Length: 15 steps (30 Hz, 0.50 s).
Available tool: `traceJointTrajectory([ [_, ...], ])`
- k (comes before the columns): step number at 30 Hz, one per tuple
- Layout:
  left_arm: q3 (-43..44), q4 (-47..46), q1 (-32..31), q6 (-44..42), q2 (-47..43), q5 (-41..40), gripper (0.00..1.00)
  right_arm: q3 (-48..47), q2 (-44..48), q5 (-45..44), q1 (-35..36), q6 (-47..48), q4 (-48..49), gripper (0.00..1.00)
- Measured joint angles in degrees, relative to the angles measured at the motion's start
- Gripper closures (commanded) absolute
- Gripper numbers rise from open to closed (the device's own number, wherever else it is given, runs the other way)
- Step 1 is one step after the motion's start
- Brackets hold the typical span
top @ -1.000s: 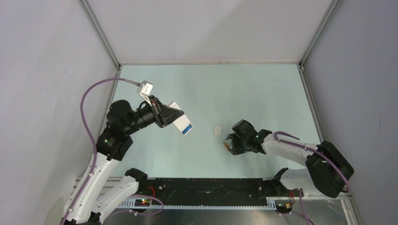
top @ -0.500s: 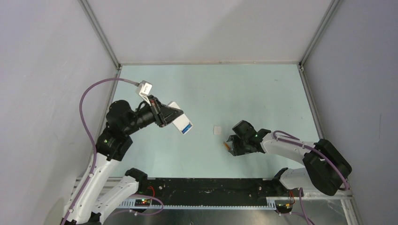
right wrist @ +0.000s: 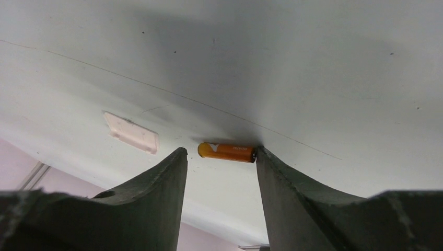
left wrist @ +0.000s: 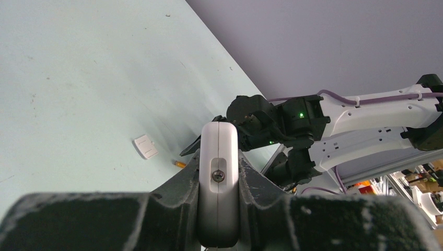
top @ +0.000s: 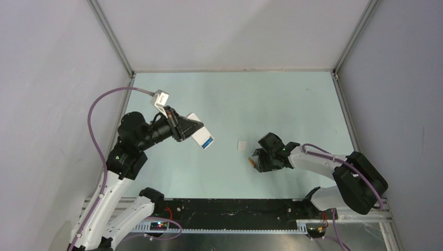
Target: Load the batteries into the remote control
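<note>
- Right wrist: my right gripper (right wrist: 220,157) is spread wide, with the orange battery (right wrist: 227,152) lying between its fingers (not gripped).
- My left gripper (left wrist: 219,177) is clamped on the remote control (left wrist: 219,149).

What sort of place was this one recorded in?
Probably a lab robot test cell: a pale-green tabletop boxed in by plain grey walls, with the left arm and right arm bolted at its near edge.

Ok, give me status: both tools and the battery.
Left tool shut on remote control. Right tool open, straddling orange battery on the table, not yet gripped. Small white cover beside it, not in the way.
</note>
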State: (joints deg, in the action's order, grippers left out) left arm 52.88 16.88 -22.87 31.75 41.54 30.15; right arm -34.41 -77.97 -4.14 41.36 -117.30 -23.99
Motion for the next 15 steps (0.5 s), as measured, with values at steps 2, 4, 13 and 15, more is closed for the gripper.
traceJointTrajectory([
  [2, 0.0, 0.0, 0.0, -0.2, 0.0, 0.0, 1.00, -0.5, -0.3, 0.0, 0.0, 0.0, 0.0, 0.40],
  [4, 0.0, 0.0, 0.0, -0.3, 0.1, 0.0, 1.00, -0.9, -0.9, 0.0, -0.1, 0.0, 0.0, 0.39],
  [13, 0.0, 0.0, 0.2, -0.3, 0.1, 0.0, 1.00, -1.8, -2.8, 1.7, 0.3, 0.0, 2.1, 0.36],
  [15, 0.0, 0.0, 0.2, -0.3, 0.3, 0.0, 1.00, -2.0, -3.1, 2.1, 0.4, 0.0, 2.4, 0.36],
])
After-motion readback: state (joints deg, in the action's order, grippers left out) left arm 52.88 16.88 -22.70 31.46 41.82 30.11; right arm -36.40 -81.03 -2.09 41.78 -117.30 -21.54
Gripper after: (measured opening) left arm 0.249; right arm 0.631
